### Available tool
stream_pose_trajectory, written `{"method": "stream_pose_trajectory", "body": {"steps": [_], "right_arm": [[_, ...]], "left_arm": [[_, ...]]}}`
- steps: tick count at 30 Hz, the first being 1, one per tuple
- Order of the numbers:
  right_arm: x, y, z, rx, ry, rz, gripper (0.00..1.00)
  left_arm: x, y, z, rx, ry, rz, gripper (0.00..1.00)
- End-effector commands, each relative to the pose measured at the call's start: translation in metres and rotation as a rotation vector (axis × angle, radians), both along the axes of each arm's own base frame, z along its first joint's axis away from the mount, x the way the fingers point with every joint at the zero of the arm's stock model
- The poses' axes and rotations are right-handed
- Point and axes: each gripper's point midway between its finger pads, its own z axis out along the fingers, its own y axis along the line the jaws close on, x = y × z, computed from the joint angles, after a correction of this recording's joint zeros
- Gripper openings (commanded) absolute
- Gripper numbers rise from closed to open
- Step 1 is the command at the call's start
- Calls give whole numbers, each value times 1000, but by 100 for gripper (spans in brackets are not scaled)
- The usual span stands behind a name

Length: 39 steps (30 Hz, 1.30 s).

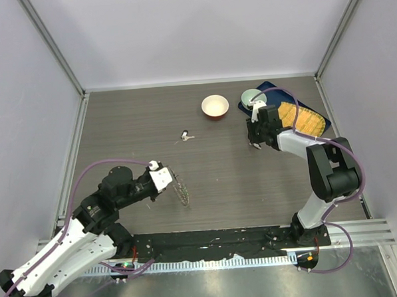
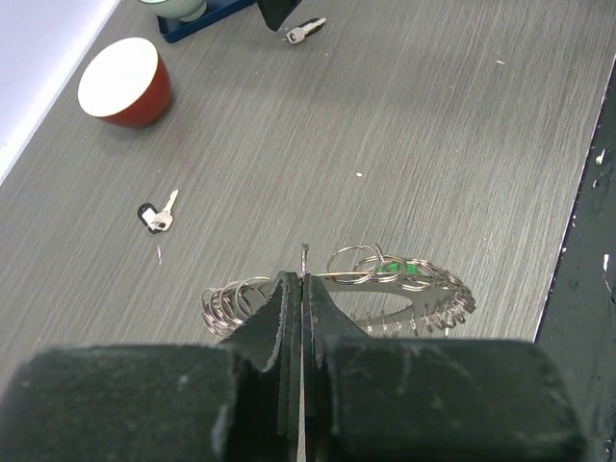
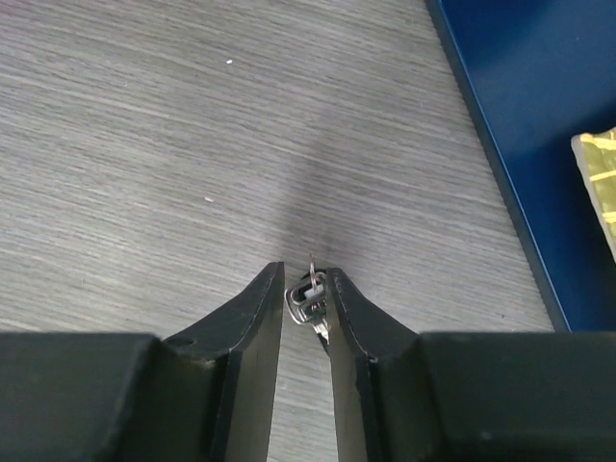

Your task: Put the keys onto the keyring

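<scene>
Tray [image 3: 539,115] holds cup [image 1: 252,97] and yellow pad [image 1: 300,118]; red bowl [image 1: 215,107] beside. Left gripper [image 2: 302,287] clamped on keyring [image 2: 399,284], front centre, long axis near-far. Right gripper [image 3: 308,281] closing on one key [image 3: 310,296]; black-headed key [image 1: 185,136] lies mid-scene, blade rightward.

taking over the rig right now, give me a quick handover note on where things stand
The left claw is shut on a wire loop of the keyring, toward the near edge of the table.
The right claw is closing on a small silver key, close above the table beside the blue tray.
The black-headed key lies loose on the table in front of the red bowl.
Done: keyring gripped.
Left: grip the small silver key, bring it to the keyring and thread it on, then do the same with the black-headed key.
</scene>
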Motion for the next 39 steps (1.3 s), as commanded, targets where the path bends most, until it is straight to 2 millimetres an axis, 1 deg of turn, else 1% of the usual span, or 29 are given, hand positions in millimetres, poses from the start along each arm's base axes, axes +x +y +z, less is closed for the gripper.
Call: {"method": "stream_pose_trajectory", "body": {"steps": [1, 8, 9, 13, 14, 15, 17, 18, 19, 20, 21, 22, 23, 24, 25, 26, 27, 28, 29, 31, 32, 33, 34, 35, 36, 39], "right_arm": [[18, 1, 10, -18, -43, 14, 28], [17, 4, -5, -22, 1, 33, 27], [16, 3, -9, -26, 12, 36, 25], [18, 2, -9, -34, 10, 32, 24], [14, -1, -12, -47, 34, 26, 24], [13, -2, -13, -52, 35, 26, 15], [11, -2, -11, -52, 31, 28, 8], [10, -1, -8, -48, 26, 34, 1], [9, 1, 2, -40, 4, 40, 1], [9, 2, 8, -34, -9, 45, 1], [7, 7, 15, -25, -26, 60, 1], [5, 10, 28, -20, -63, 70, 1], [3, 14, 37, -16, -88, 84, 1], [-1, 19, 43, -9, -104, 100, 1], [-4, 28, 50, 1, -140, 124, 1], [-8, 34, 69, 7, -195, 150, 1], [-11, 40, 77, 9, -220, 169, 1], [-19, 52, 83, 12, -240, 205, 1], [-24, 58, 100, 17, -286, 237, 1], [-36, 75, 114, 28, -333, 315, 1], [-46, 89, 121, 36, -355, 366, 1], [-54, 96, 138, 40, -407, 416, 1], [-62, 103, 143, 51, -423, 460, 1], [-75, 117, 151, 86, -443, 536, 1], [-84, 120, 168, 111, -488, 563, 1], [-115, 136, 186, 200, -539, 692, 1]], "left_arm": [[5, -2, 21, -51, -39, 15, 0], [5, -4, 17, -42, -26, 10, 0], [5, -4, 16, -41, -22, 10, 0], [5, -6, 15, -39, -16, 5, 0], [5, -6, 15, -38, -17, 4, 0], [5, -6, 15, -38, -17, 4, 0], [5, -6, 14, -35, -14, 3, 0], [5, -7, 13, -34, -12, 0, 0], [5, -7, 13, -36, -12, 2, 0], [5, -6, 13, -36, -16, 2, 0], [5, -6, 13, -36, -15, -1, 0], [4, -7, 13, -37, -15, -8, 0], [4, -8, 13, -37, -16, -15, 0], [3, -8, 13, -36, -17, -20, 0], [1, -10, 14, -39, -18, -36, 0], [0, -10, 14, -40, -16, -47, 0], [-1, -12, 14, -39, -17, -58, 0], [-3, -12, 14, -38, -20, -71, 0], [-5, -14, 15, -38, -21, -88, 0], [-6, -15, 15, -35, -27, -106, 0], [-10, -18, 16, -40, -26, -132, 0], [-12, -19, 17, -41, -27, -145, 0], [-13, -20, 18, -44, -26, -154, 0], [-14, -21, 20, -47, -31, -164, 0], [-14, -22, 22, -55, -36, -173, 0], [-15, -24, 27, -72, -52, -182, 0]]}}
